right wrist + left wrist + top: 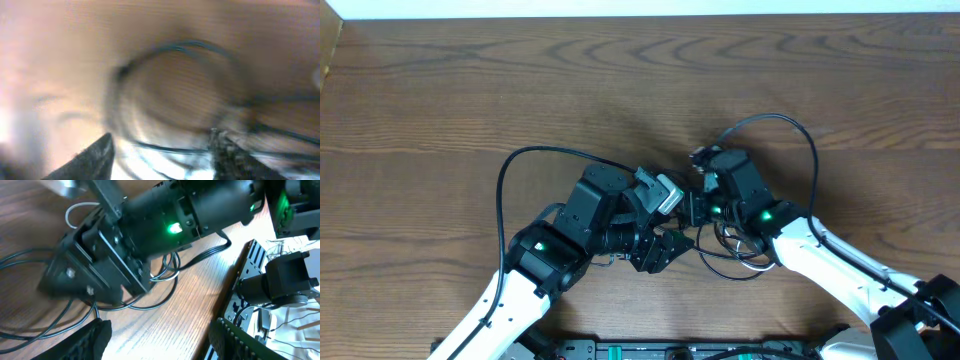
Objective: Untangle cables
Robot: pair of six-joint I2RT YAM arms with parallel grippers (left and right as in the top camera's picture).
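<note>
**A:** Where do the cables (735,258) lie?

**B:** The black cable (145,306) runs in loose loops on the table (195,305), just ahead of the left pincer (160,340) and off to one side of it. The white cable (70,212) curls farther ahead of that pincer, partly hidden under the right arm's dark body.

**A:** Is the left pincer holding either one?

**B:** No, it is released. Its 2 fingertips (95,337) stand wide apart with only bare wood between them. A black strand passes close ahead of 1 tip, and I cannot tell if it touches.

**A:** And the right pincer (160,155)?

**B:** Its own camera is badly blurred. The 2 fingers look spread, so it is released rather than clenched. A round black loop lies ahead of them, and a thin strand crosses the gap near the tips. Whether any strand touches a finger, I cannot tell.

**A:** How do the 2 pincers stand to each other?

**B:** From above they nearly meet head-on. The right pincer hangs directly ahead of the left one, over the loops. The rest of the coil lies behind the right pincer, beneath its arm.
</note>
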